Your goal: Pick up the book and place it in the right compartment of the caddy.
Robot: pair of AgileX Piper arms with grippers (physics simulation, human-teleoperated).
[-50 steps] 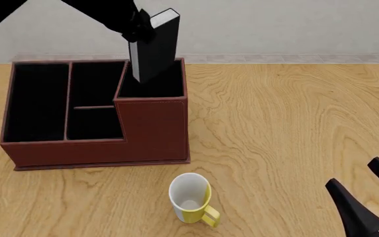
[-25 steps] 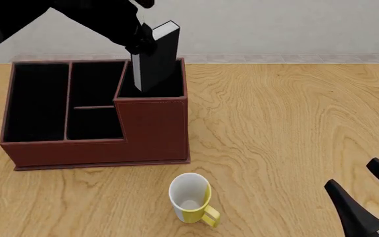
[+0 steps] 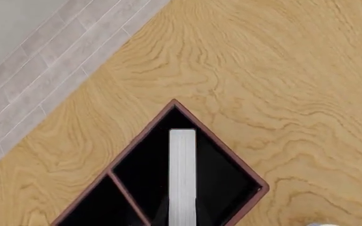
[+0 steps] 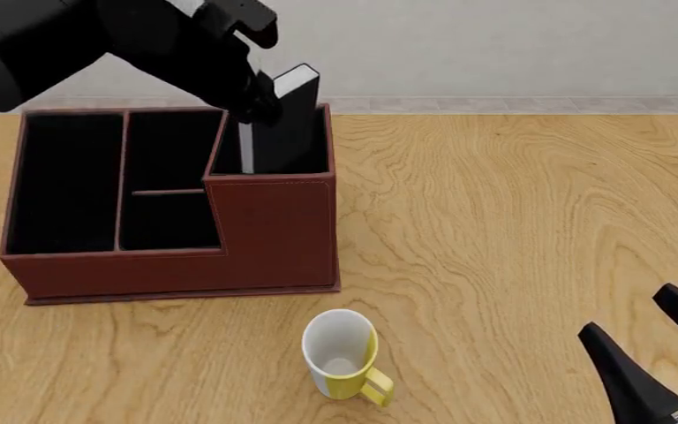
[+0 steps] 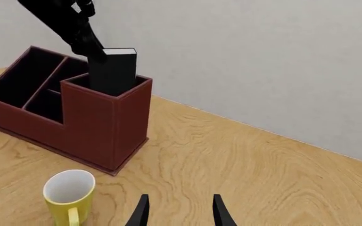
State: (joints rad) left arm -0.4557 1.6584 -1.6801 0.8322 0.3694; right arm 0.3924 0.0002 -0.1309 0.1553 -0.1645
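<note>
The black book (image 4: 292, 115) with white page edges (image 3: 182, 174) stands upright, its lower part inside the right compartment (image 4: 313, 152) of the reddish-brown caddy (image 4: 271, 234). Its top still sticks out above the rim. My left gripper (image 4: 254, 104) is shut on the book's upper edge, above the caddy's back right corner. The right wrist view shows the book (image 5: 115, 70) held in the tall pocket of the caddy (image 5: 109, 127). My right gripper (image 4: 628, 309) is open and empty near the table's front right corner; it also shows in the right wrist view (image 5: 179, 209).
A white-and-yellow mug (image 4: 342, 355) stands upright in front of the caddy, handle toward the front right; it also shows in the right wrist view (image 5: 69, 194). The caddy's long left pocket (image 4: 66, 181) and two middle pockets (image 4: 172, 190) hold nothing. The wooden table (image 4: 516, 212) spreads to the right.
My left arm has come down and lowered the book deeper into the right compartment. The right arm and the mug have not moved.
</note>
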